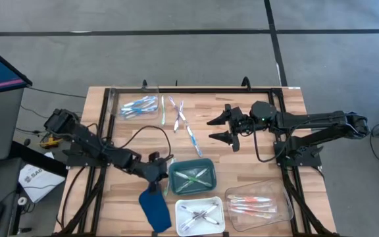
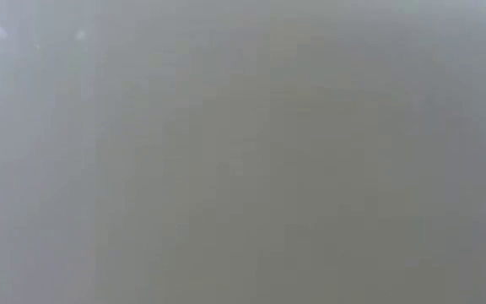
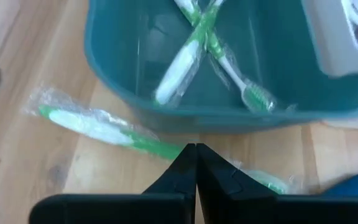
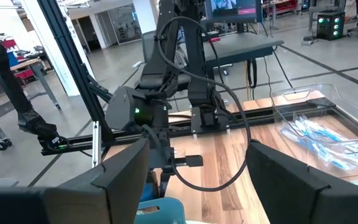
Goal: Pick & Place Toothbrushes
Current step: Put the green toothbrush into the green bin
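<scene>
Closed fingers of the left gripper [image 3: 196, 180] met over a wrapped green toothbrush [image 3: 98, 127] on the table [image 1: 97, 197], just outside the teal tray's left edge; whether they pinched it could not be told. Its long axis ran crosswise to the fingers, beside the tray wall. The high view showed the right gripper [image 1: 224, 130], wide open and empty, beside loose toothbrushes [image 1: 179, 115] mid-table.

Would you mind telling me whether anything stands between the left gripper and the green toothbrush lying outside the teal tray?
Nothing visible does. The left gripper is shut right at the wrapped green toothbrush, which lies on the wooden table just outside the teal tray. Only the tray's left wall separates it from the green brushes inside.
</scene>
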Robot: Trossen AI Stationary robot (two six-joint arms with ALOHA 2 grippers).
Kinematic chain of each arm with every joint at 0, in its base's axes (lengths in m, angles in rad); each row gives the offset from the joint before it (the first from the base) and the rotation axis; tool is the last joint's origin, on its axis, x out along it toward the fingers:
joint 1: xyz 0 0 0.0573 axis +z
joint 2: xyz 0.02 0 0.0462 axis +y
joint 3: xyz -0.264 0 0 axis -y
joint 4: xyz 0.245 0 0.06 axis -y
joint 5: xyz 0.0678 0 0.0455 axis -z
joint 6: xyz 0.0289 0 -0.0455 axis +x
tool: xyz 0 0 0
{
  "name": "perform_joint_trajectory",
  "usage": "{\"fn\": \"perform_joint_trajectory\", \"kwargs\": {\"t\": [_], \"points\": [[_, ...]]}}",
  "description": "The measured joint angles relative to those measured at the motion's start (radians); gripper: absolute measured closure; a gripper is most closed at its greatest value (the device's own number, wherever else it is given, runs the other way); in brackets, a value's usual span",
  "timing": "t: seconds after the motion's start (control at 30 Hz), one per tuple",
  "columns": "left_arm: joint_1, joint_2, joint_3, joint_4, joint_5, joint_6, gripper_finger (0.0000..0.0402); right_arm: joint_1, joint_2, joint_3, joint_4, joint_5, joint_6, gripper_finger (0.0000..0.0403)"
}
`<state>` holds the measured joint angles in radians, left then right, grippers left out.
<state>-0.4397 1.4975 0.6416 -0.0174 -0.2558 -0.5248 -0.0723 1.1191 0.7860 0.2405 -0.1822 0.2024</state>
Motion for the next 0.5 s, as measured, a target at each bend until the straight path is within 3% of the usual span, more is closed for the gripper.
{"fn": "perform_joint_trajectory", "kwargs": {"t": [0.5], "points": [[-0.007, 0.009, -0.040, 0.090, -0.002, 0.017, 0.0401, 0.000, 0.000, 0.000, 0.000, 0.000, 0.000, 0.0143]]}}
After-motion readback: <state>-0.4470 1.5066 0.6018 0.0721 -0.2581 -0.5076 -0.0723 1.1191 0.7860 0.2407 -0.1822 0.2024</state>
